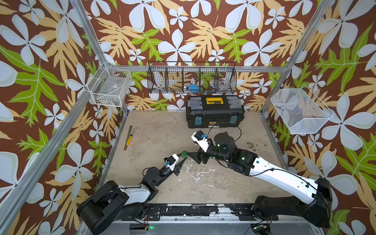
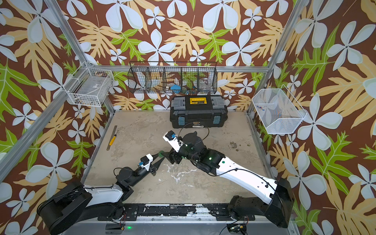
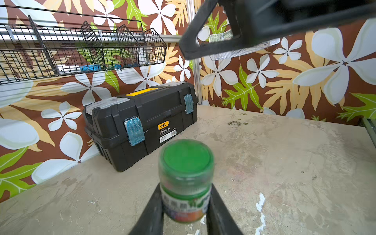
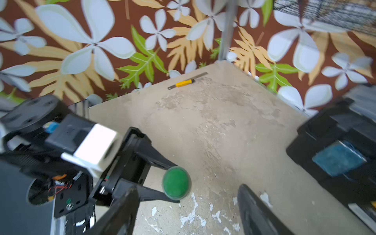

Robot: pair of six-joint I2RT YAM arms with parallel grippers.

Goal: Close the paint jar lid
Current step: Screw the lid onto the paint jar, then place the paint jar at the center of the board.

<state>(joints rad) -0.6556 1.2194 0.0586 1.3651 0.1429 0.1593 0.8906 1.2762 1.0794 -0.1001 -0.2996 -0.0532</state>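
Left gripper (image 3: 186, 193) clenches the jar (image 3: 184, 205), hiding its sides. Right gripper (image 4: 189, 188), blurred, gapes released; how the lid (image 3: 186, 156) seats is unclear.

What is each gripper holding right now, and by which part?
The left gripper clamps the small round green paint jar by its labelled sides, below the flat green lid. The right gripper is open, holding nothing.

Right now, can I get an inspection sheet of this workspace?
Surface: table stained, white flecks.
Job's things: jar upright, lid on top; whether sealed, cannot tell.
Clutter: toolbox shut at the back; ruler and yellow tool near the wall.
End effectors: left end effector shut on jar; right end effector open, beside the lid.
Cables: black cable loops above the right wrist.
Surroundings: wire baskets on floral walls.
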